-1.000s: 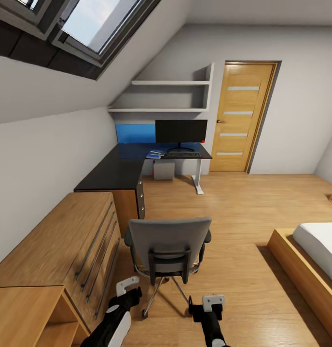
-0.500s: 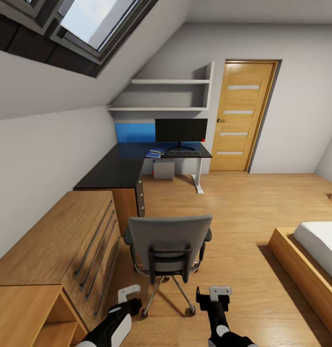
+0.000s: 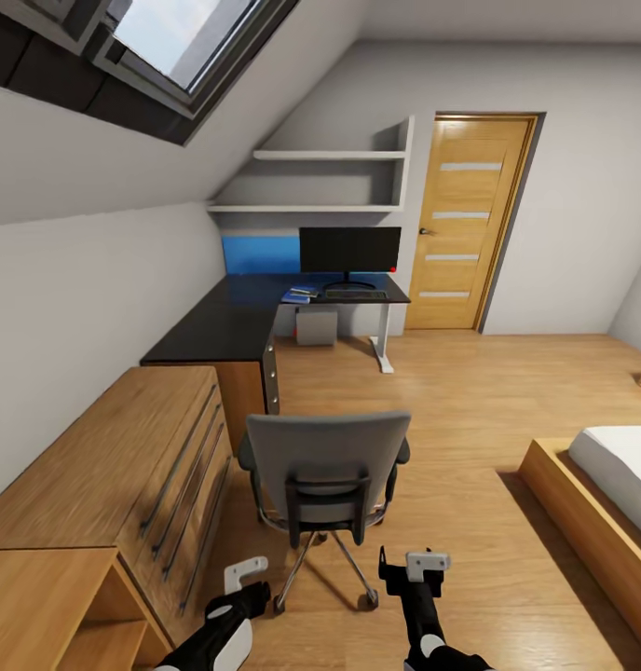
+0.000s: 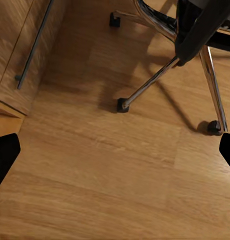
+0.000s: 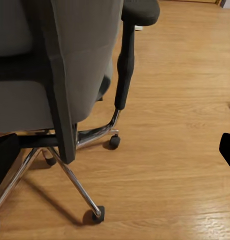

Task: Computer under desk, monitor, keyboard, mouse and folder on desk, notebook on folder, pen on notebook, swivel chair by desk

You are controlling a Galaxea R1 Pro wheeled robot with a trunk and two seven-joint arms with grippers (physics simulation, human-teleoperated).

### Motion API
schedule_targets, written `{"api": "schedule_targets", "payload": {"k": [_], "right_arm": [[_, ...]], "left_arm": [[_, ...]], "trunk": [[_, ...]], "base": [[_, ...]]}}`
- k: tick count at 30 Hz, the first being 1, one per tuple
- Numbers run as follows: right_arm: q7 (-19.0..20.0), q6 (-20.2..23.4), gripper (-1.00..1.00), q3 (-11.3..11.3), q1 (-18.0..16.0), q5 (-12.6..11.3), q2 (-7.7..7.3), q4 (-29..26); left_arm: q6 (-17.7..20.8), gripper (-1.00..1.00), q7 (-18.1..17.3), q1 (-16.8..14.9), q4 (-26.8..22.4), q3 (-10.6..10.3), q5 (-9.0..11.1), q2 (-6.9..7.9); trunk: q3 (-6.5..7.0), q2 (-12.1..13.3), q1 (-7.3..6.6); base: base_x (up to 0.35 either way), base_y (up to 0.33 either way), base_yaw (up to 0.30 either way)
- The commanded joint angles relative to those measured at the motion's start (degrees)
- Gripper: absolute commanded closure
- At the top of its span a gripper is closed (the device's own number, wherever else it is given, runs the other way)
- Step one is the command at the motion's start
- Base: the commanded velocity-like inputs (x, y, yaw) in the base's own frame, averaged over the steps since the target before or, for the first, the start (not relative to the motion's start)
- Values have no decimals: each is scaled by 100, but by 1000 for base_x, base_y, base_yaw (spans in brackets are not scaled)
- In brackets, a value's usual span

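The grey swivel chair (image 3: 325, 461) stands on the floor with its back to me, well short of the black-topped desk (image 3: 232, 326). On the desk's far wing are the monitor (image 3: 349, 252), the keyboard (image 3: 355, 295) in front of it and the blue folder (image 3: 297, 298) to its left; what lies on the folder is too small to tell. The grey computer (image 3: 316, 328) sits under the desk. My left gripper (image 3: 246, 573) (image 4: 115, 155) is open over the floor near the chair's chrome base (image 4: 150, 85). My right gripper (image 3: 415, 564) (image 5: 115, 155) is open behind the chair back (image 5: 79, 55).
A low light-wood cabinet (image 3: 106, 466) runs along the left wall beside the chair. A bed (image 3: 609, 485) on a wooden frame lies at the right. A wooden door (image 3: 465, 224) is past the desk, with wall shelves (image 3: 325, 182) above the monitor. Open wood floor (image 3: 451, 401) leads to the desk.
The whole view has shifted slightly, so the camera has moved. My right gripper has come forward toward the chair and my left gripper has dropped back a little.
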Motion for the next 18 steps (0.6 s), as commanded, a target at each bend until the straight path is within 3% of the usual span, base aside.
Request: {"api": "schedule_targets", "payload": {"k": [1,12,18], "right_arm": [[-44,-8,-100,48,-4,-20,-3,-3],[-39,-169,-100,49,-4,-15,4,-12],[-38,-170,-100,48,-4,-15,0,-12]], "left_arm": [[-18,-100,32,-3,7,-43,55,2],[-150,-100,34,-3,20,-28,74,11],[-142,-100,34,-3,20,-28,70,11]], "trunk": [[-25,-46,23],[-223,-487,264],[-330,-728,396]], "base": [[0,0,0],[-2,0,0],[-138,0,0]]}}
